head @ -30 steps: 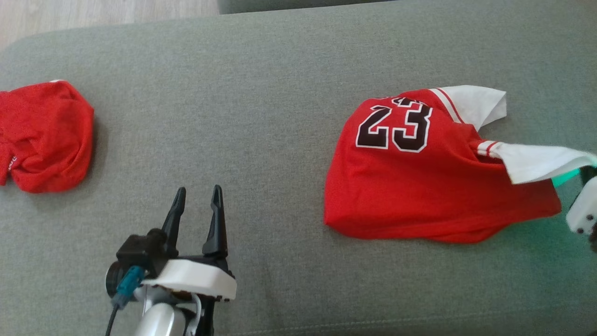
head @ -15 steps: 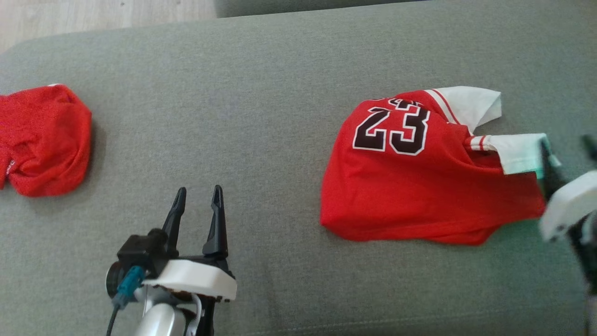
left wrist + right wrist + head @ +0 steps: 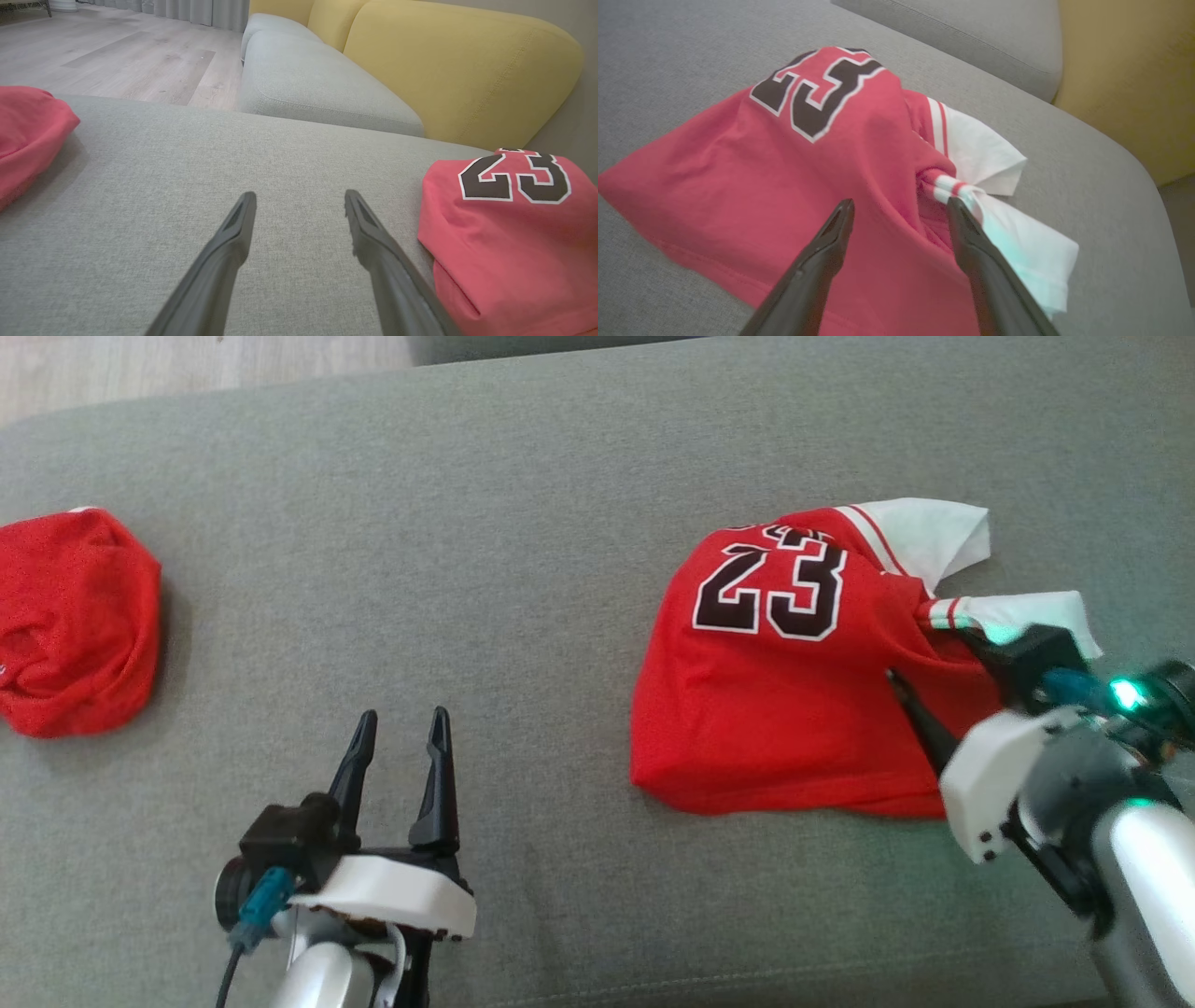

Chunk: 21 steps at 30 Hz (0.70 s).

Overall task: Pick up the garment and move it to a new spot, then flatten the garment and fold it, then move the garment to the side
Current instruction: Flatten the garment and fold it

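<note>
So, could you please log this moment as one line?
right gripper: open, over jersey | left gripper: open, empty | jersey: rumpled on cushion

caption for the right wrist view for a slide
Right gripper, jaws open, over a crumpled red jersey on the grey sofa cushion.

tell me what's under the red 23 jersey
The jersey rests on the grey cushion, which shows all round its edges. The cloth is humped, so anything beneath its middle is covered.
</note>
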Tool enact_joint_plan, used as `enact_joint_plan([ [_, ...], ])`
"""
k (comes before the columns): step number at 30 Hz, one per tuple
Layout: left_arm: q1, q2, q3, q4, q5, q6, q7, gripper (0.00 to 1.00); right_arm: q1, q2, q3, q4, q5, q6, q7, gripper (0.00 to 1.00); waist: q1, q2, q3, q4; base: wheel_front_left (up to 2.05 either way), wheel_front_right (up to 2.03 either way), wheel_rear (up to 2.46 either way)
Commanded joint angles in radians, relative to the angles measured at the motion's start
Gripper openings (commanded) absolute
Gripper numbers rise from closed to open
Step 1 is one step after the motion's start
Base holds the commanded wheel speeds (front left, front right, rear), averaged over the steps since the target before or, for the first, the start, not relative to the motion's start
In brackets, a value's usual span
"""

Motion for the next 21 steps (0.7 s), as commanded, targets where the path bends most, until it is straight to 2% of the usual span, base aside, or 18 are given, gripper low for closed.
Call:
enact_joint_plan([
  [1, -0.039, -0.002, 0.030, -0.028, 0.007, -0.004, -0.012, 1.00, -0.045, -0.033, 0.031, -0.024, -0.002, 0.008, 0.001, 1.00, 0.0000, 0.0000, 0.002, 0.005, 0.00, 0.00, 0.00],
  [5, -0.041, -0.002, 0.028, -0.026, 0.004, -0.004, -0.012, 1.00, -0.094, -0.060, 0.105, 0.020, 0.006, 0.008, 0.010, 1.00, 0.0000, 0.0000, 0.006, 0.019, 0.00, 0.00, 0.00],
  [7, -0.040, -0.002, 0.026, -0.025, 0.000, -0.002, -0.012, 1.00, -0.106, -0.069, 0.129, 0.038, 0.013, 0.008, 0.019, 0.44, 0.0000, 0.0000, 0.006, 0.026, 0.00, 0.00, 0.00],
  [8, -0.040, -0.002, 0.026, -0.026, -0.001, 0.000, -0.012, 1.00, -0.109, -0.072, 0.136, 0.046, 0.017, 0.008, 0.025, 0.30, 0.0000, 0.0000, 0.006, 0.029, 0.00, 0.00, 0.00],
  [9, -0.040, -0.002, 0.025, -0.026, -0.002, 0.001, -0.012, 1.00, -0.112, -0.076, 0.142, 0.053, 0.016, 0.008, 0.032, 0.21, 0.0000, 0.0000, 0.006, 0.031, 0.00, 0.00, 0.00],
  [11, -0.039, -0.002, 0.024, -0.026, -0.003, 0.001, -0.012, 1.00, -0.117, -0.083, 0.149, 0.065, 0.007, 0.008, 0.044, 0.10, 0.0000, 0.0000, 0.006, 0.036, 0.00, 0.00, 0.00],
  [12, -0.038, -0.002, 0.024, -0.026, -0.003, 0.001, -0.012, 1.00, -0.119, -0.084, 0.150, 0.069, 0.005, 0.008, 0.047, 0.00, 0.0000, 0.0000, 0.006, 0.038, 0.00, 0.00, 0.00],
  [16, -0.035, -0.002, 0.024, -0.024, -0.005, 0.002, -0.012, 1.00, -0.120, -0.053, 0.146, 0.059, 0.034, 0.008, 0.046, 0.00, 0.0000, 0.0000, -0.002, 0.046, 0.00, 0.00, 0.00],
  [21, -0.032, -0.002, 0.023, -0.023, -0.006, 0.003, -0.012, 1.00, -0.094, 0.094, 0.111, -0.026, 0.244, 0.008, 0.090, 0.00, 0.0000, 0.0000, -0.010, 0.051, 0.00, 0.00, 0.00],
])
